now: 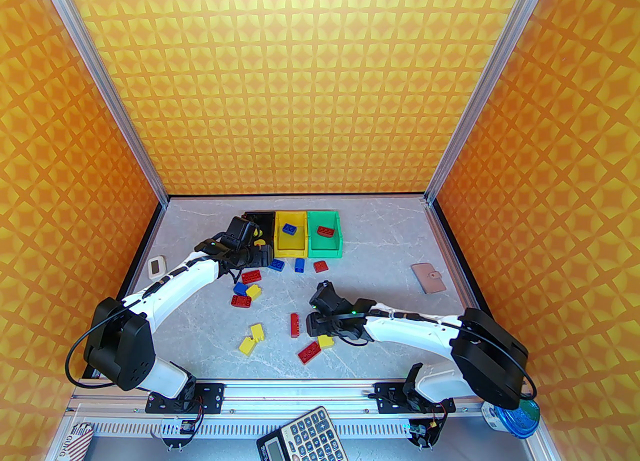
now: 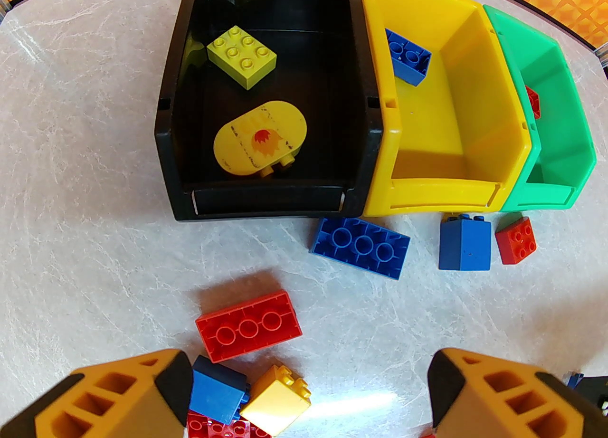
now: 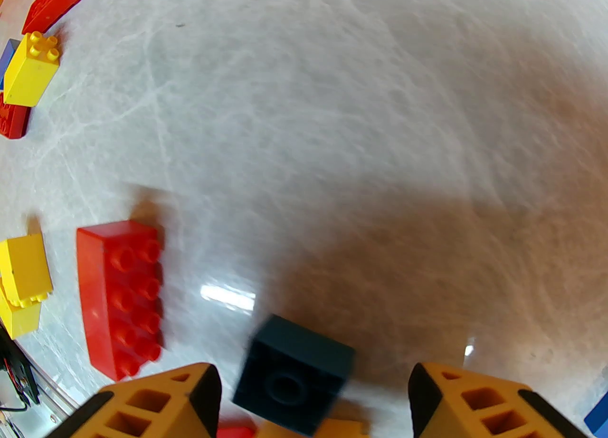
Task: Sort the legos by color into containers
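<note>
Three containers stand in a row at the back: black, yellow and green. A yellow studded brick and a round yellow piece lie in the black one, a blue brick in the yellow one, a red brick in the green one. My left gripper hangs open just in front of the black container, over loose legos, among them a red brick and a blue one. My right gripper is open around a dark blue brick, with gaps on both sides. A long red brick lies to its left.
A pink wallet lies at the right of the table and a small white device at the left edge. A grey calculator and a blue-lidded cup sit beyond the near rail. Orange walls close three sides.
</note>
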Robot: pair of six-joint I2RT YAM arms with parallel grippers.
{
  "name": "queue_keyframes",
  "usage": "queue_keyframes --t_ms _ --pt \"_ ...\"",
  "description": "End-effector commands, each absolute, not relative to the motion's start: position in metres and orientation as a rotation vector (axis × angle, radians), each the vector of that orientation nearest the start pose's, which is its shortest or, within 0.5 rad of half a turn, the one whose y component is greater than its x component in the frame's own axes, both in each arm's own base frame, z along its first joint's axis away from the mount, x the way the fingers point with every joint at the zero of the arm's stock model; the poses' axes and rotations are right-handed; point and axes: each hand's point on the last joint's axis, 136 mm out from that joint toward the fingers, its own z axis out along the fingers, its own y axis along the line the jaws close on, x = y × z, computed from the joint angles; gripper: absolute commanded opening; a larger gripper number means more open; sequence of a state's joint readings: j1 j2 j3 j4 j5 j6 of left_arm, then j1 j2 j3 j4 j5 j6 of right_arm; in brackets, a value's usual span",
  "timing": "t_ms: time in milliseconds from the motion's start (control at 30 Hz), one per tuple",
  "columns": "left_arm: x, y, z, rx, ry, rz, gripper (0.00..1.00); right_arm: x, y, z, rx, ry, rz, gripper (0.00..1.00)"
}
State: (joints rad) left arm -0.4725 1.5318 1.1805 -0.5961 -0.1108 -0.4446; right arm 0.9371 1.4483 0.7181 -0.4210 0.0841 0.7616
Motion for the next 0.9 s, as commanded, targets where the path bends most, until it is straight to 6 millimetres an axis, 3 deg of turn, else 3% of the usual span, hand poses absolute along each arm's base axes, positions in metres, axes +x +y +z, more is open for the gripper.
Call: queue_keyframes --t_ms 0,267,567,667,867 --pt "0.368 -0.173 0.152 0.020 2.523 -0.259 0.86 0.205 0.253 0.038 -0.186 2.740 0.365 0.66" --pt "0.366 -0.172 0.153 0.027 2.522 -0.256 0.86 0.208 0.251 0.029 -0.209 2.779 0.267 0.46" --pt "0.367 -0.173 0.151 0.026 2.529 -0.253 0.86 0.203 0.250 0.018 -0.260 2.816 0.217 0.46" --pt "0.367 -0.173 0.153 0.026 2.528 -0.253 0.86 0.204 0.250 0.018 -0.276 2.814 0.201 0.40" --pt "0.366 -0.172 0.156 0.031 2.518 -0.257 0.86 0.223 0.261 0.047 -0.332 2.709 0.219 0.34"
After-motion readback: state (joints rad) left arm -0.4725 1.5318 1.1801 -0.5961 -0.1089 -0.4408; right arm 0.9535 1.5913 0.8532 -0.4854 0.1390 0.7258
